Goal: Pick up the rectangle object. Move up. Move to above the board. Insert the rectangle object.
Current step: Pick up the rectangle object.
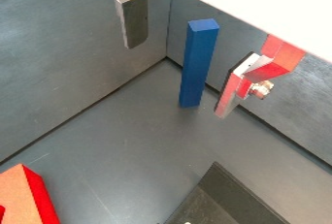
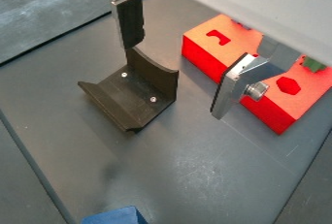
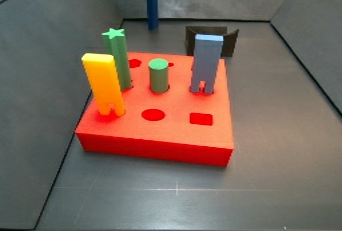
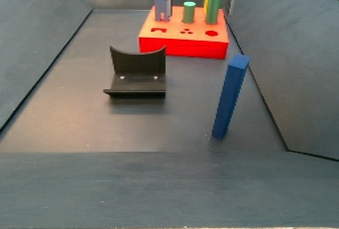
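Observation:
The rectangle object [image 4: 231, 96], a tall dark blue bar, stands upright on the grey floor near a side wall, away from the board. It also shows in a wrist view [image 1: 197, 63] and at the back in a side view [image 3: 151, 3]. The red board [image 3: 160, 135] holds several pegs; it also shows in a wrist view [image 2: 215, 58]. My gripper [image 1: 180, 78] is open and empty, raised above the floor, its fingers [image 1: 135, 19] wide apart and touching nothing. The bar shows between them but well below. The gripper is outside one side view, and its fingers show at the top of the other.
The fixture [image 4: 137, 71] stands on the floor between the bar and the board, also in a wrist view [image 2: 130, 97]. On the board stand an orange-yellow block [image 3: 102, 85], a green star peg [image 3: 118, 55], a green cylinder [image 3: 159, 75] and a grey-blue two-legged peg [image 3: 207, 63]. Grey walls enclose the floor.

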